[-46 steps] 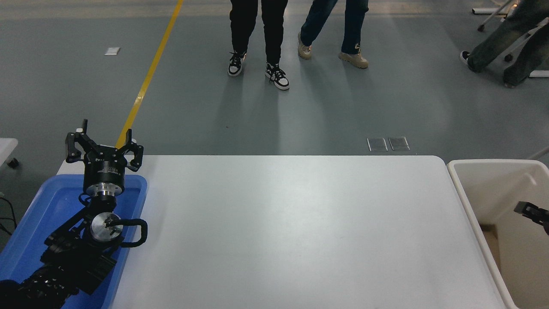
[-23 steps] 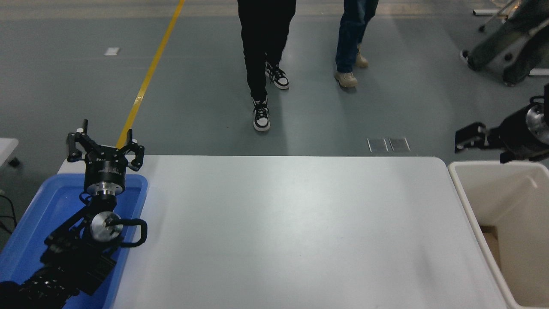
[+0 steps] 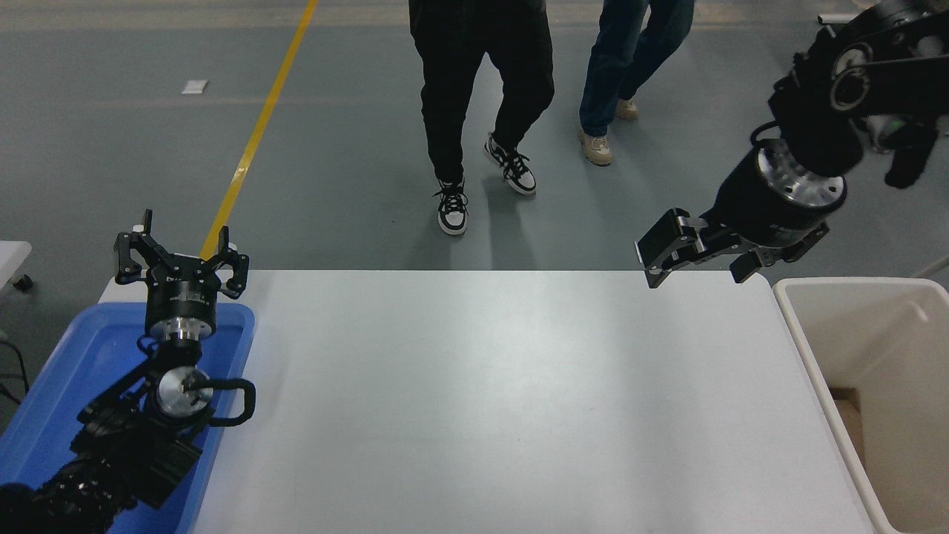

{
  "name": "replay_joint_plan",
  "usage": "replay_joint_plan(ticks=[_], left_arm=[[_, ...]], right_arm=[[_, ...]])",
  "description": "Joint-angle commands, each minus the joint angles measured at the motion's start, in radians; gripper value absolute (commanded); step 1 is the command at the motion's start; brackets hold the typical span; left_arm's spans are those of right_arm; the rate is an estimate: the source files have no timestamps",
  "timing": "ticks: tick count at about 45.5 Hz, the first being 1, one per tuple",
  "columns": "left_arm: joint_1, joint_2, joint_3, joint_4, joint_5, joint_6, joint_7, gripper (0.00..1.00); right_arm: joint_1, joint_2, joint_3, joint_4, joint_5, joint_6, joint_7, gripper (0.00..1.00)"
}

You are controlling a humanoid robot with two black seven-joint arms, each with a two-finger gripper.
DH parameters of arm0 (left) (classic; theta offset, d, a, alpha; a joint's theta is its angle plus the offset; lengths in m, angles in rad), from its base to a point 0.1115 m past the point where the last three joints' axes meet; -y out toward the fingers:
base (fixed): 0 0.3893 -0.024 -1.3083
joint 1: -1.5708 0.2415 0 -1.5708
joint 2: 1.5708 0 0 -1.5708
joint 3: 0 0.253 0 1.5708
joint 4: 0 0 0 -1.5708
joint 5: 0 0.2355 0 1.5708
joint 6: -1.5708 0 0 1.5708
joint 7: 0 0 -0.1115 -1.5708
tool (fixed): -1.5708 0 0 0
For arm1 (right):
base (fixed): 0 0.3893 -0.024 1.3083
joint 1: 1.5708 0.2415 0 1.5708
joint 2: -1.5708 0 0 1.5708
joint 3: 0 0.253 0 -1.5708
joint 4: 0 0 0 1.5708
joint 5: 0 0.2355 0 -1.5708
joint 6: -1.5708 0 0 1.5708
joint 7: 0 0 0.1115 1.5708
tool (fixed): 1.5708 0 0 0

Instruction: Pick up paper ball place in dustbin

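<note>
A broad white rectangular table [image 3: 489, 400] fills the middle of the head view, its top bare between the two containers. At three o'clock, just beside the table's right edge, stands the large cream-white plastic dustbin [image 3: 797, 326] with a thick rounded rim and deep smooth walls; a tan patch shows low inside it, too little of it to tell what it is. At eight o'clock a shallow blue plastic tray [image 3: 230, 348] lies along the table's left side, and the black left arm rests over it, its left gripper [image 3: 180, 263] pointing toward twelve o'clock with the fingers spread apart and nothing between them.

At two o'clock the black right arm reaches in from the upper right corner, and the right gripper [image 3: 693, 259] hangs above the table's far right corner, near the dustbin's far rim — jaws parted, holding nothing. The tan paper ball cannot be seen on the table or in either gripper.

At twelve o'clock, beyond the table, two people's legs [image 3: 474, 96] stand on the grey floor, beside a yellow floor line [image 3: 259, 126] at eleven o'clock.
</note>
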Motion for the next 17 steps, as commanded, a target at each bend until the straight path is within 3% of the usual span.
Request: replay_joint_plan(ticks=[1, 17], left_arm=[[0.000, 0.000, 0.000, 0.000, 0.000, 0.000, 0.000, 0.99], [0.000, 0.000, -0.002, 0.000, 0.000, 0.000, 0.000, 0.99]], right_arm=[[0.074, 0.083, -0.068, 0.035, 0.078, 0.013, 0.000, 1.00], [0.095, 0.067, -0.097, 0.066, 0.078, 0.013, 0.001, 1.00]])
